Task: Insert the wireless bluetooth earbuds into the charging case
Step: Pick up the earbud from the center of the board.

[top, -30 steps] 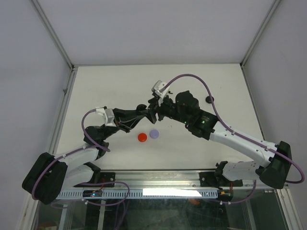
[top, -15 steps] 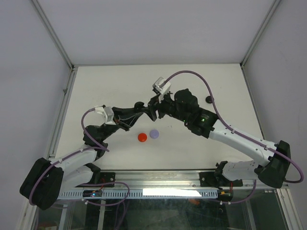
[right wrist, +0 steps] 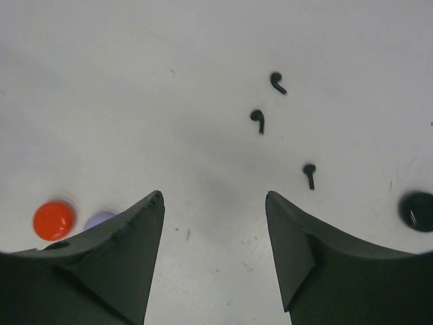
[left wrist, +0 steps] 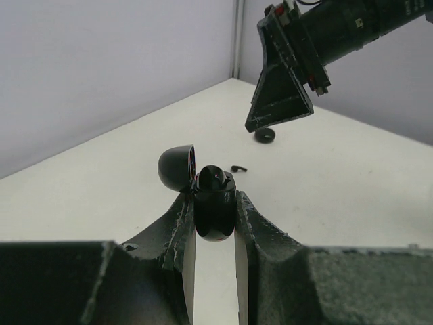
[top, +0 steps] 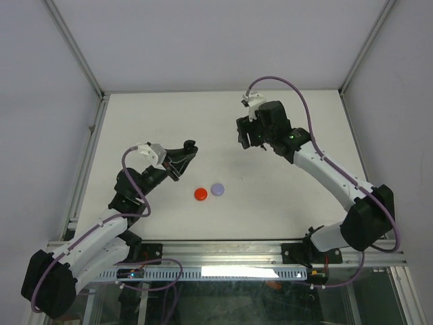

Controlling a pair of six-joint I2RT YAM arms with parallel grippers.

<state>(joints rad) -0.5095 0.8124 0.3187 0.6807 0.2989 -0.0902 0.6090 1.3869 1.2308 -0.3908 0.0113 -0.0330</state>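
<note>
**A:** Where to look for the charging case (left wrist: 215, 206)?

**B:** In the left gripper (top: 187, 149), pinched tight by its flanks and held above the table (top: 135, 115), toward nine o'clock of the table's middle from above. Open, with the lid (left wrist: 177, 167) tipped back at ten o'clock of the body in the left wrist view. Possibly loaded with one bud already; too dark in there to say.

**A:** And the wireless bluetooth earbuds (right wrist: 258, 120)?

**B:** Loose on the table below the right gripper (right wrist: 213, 196), three black ones scattered between one and three o'clock of its gap. Nothing between those jaws: spread wide, hovering, empty.

**A:** Easy to lift?

**B:** Featherweight, surely, but hard and glossy by the look, so likely to skate or flip under a careless nudge. Tiny, too, and lying flat. Better to come down low, straddle the stem just below the head, and squeeze gently, without crushing.

**A:** Anything to avoid?

**B:** The red disc (right wrist: 54, 220) and lilac disc (right wrist: 101, 220) out at nine o'clock, and the black disc (right wrist: 417, 210) at three, at the frame's edge. Not buds. Also worth keeping off the case's open mouth, and feeding stem-first into the well.
</note>
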